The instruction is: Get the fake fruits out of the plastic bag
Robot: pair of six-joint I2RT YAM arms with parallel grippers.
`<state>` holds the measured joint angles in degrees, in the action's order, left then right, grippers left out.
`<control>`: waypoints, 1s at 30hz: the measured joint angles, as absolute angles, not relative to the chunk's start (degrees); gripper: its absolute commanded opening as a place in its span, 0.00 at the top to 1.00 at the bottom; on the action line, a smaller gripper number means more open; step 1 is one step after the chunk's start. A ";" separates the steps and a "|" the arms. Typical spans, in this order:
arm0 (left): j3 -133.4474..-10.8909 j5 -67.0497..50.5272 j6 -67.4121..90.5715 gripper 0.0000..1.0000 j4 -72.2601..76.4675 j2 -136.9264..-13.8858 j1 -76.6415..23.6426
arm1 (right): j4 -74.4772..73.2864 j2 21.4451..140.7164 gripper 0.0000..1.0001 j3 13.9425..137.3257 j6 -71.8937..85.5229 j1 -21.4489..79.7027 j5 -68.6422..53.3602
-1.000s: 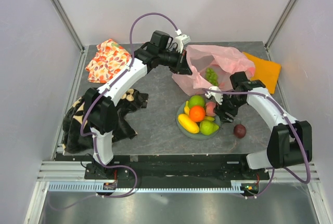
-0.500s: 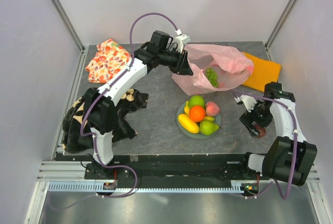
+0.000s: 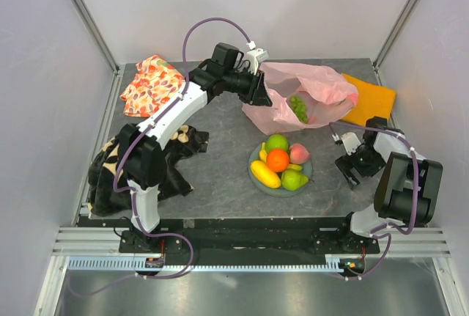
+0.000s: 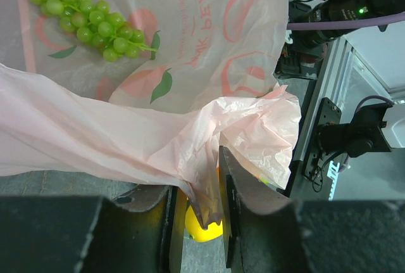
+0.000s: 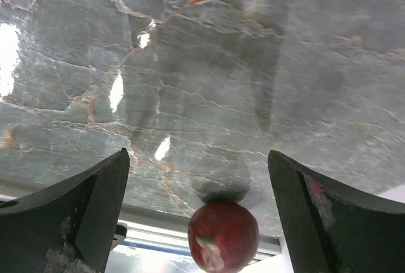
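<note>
Right arm (image 3: 366,156) moved off plate (image 3: 281,193) to plum (image 5: 223,236), jaws wide, left jaws still pinching plastic bag (image 4: 215,45)

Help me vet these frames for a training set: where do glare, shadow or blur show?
Right wrist view: white glare patches on the polished table, with finger shadows; the plum is sharp. Left wrist view: grapes crisp against the plastic bag, the left pincer in front dark and soft. Top external view: even light, faint shadows.
</note>
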<state>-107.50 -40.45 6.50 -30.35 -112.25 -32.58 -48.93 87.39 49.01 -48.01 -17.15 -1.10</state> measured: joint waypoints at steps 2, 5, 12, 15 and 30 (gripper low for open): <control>-107.50 -40.45 6.50 0.68 -30.35 -112.22 -32.58 | -48.75 86.67 0.02 49.21 -47.72 -17.17 -1.04; -107.50 -40.45 6.48 0.68 -30.35 -112.25 -32.58 | -51.20 84.84 0.02 52.01 -47.57 -17.17 -1.13; -107.50 -40.69 6.50 0.67 -30.33 -112.25 -32.47 | -58.37 75.68 0.02 55.88 -54.26 -19.27 3.40; -107.50 -41.06 6.55 0.67 -30.33 -112.25 -32.32 | -60.69 73.89 0.02 53.71 -57.87 -21.93 6.07; -108.31 -42.39 6.70 0.68 -30.06 -112.25 -30.72 | -62.37 77.12 0.02 46.46 -59.79 -23.55 8.95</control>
<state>-108.31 -42.39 6.70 -30.06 -112.25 -30.72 -62.37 77.12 46.46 -59.79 -23.55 8.95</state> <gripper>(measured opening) 0.324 0.982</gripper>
